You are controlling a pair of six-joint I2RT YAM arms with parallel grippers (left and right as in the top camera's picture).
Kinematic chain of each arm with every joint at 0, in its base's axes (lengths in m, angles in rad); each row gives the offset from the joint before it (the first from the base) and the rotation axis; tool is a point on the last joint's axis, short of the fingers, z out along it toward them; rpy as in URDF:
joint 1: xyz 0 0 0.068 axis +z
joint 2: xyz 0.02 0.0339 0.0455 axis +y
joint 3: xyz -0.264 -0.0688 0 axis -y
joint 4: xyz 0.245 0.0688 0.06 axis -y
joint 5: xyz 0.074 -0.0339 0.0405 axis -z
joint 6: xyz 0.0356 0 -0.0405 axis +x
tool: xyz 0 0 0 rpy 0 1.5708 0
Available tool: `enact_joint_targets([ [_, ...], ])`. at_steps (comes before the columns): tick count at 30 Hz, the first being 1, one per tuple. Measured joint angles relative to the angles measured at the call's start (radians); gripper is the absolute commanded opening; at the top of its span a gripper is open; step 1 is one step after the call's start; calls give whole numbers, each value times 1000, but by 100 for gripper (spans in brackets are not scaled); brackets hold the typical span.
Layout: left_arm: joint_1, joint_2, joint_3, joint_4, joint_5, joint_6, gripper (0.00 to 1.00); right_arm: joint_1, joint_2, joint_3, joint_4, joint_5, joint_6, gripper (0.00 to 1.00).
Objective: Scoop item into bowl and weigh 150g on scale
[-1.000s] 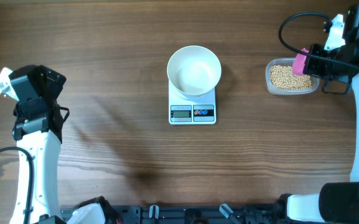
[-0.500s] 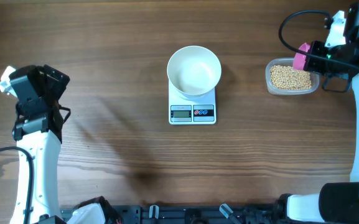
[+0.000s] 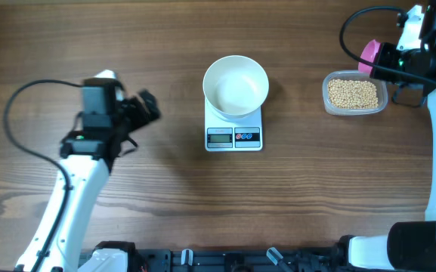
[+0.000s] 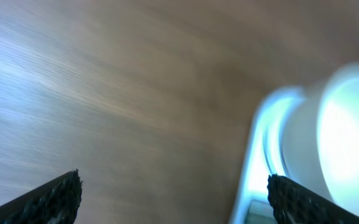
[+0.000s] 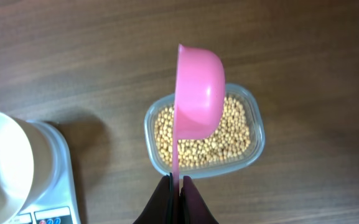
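Right wrist: beans (image 5: 235,134) behind pink scoop (image 5: 199,87) in right end effector (image 5: 178,182)

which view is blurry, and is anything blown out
Left wrist: heavily smeared, the bowl glaring white with its edges lost; right wrist: sharp, the pink scoop and beans crisp; overhead: mostly sharp, evenly lit.

Left tool (image 3: 147,107) now far nearer the scale (image 3: 233,138) — pink scoop (image 3: 369,53) up off the beans (image 3: 354,94)
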Motion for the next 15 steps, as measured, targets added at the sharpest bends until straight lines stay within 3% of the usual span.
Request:
enact_joint_targets([
  [11, -455, 18, 0, 69, 14, 3, 100, 0, 0, 0, 32, 0, 47, 4],
  [12, -483, 23, 0, 77, 16, 3, 96, 0, 0, 0, 28, 0, 55, 4],
  [14, -546, 42, 0, 98, 17, 3, 74, 0, 0, 0, 15, 0, 65, 4],
  [15, -571, 55, 0, 109, 18, 1, 46, 0, 0, 0, 10, 0, 69, 4],
])
